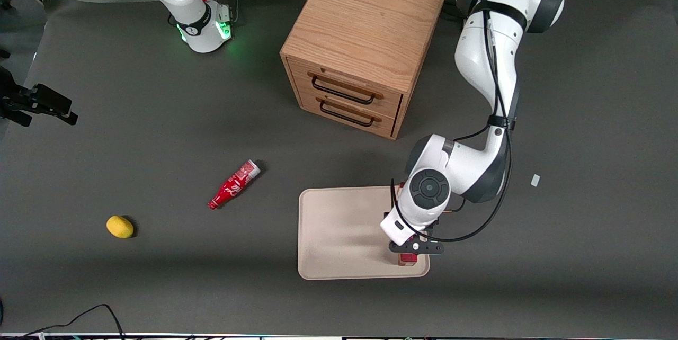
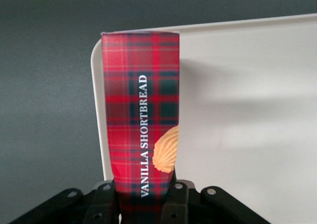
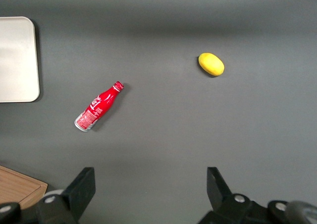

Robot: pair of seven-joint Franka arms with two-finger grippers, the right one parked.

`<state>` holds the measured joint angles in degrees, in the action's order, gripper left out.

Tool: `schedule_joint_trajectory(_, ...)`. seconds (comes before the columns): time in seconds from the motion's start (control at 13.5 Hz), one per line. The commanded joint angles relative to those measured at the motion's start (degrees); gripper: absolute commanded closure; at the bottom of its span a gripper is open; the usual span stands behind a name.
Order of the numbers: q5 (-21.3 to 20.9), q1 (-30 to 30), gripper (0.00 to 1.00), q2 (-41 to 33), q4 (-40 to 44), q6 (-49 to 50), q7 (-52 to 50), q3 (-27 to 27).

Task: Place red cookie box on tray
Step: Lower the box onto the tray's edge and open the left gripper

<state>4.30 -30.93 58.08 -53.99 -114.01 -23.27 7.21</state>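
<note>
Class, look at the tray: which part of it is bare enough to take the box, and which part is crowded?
The tray is bare across its whole span toward the parked arm's end. It is crowded only along the edge toward the working arm's end, where the tool grips the red cookie box over the corner nearest the front camera.

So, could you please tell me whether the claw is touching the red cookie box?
Touching. In the left wrist view the claw has its fingers pressed against both sides of the red cookie box, above the tray.
</note>
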Motion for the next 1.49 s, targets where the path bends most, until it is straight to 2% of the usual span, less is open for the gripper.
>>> schedule_joint_trajectory(0.0,-0.87,-0.19,0.82,1.42,1.79,-0.77,-0.64,0.35)
schedule_joint_trajectory(0.07,-0.87,-0.19,0.8,1.69,1.78,-0.86,-0.73,0.35)
schedule_joint_trajectory(0.15,-0.87,-0.19,0.66,1.86,1.78,-0.86,-0.73,0.35)
schedule_joint_trajectory(0.22,-0.87,-0.19,0.47,1.86,1.69,-1.12,-0.73,0.35)
schedule_joint_trajectory(0.3,-0.87,-0.19,0.0,1.86,1.69,-1.73,-0.64,0.35)
schedule_joint_trajectory(1.04,-0.96,-0.1,0.0,1.69,1.25,-1.92,-0.64,0.35)
schedule_joint_trajectory(1.19,-0.96,0.25,0.0,0.64,1.95,2.01,-0.2,0.52)
schedule_joint_trajectory(1.41,-0.87,1.39,0.0,-4.7,4.94,15.1,2.42,0.26)
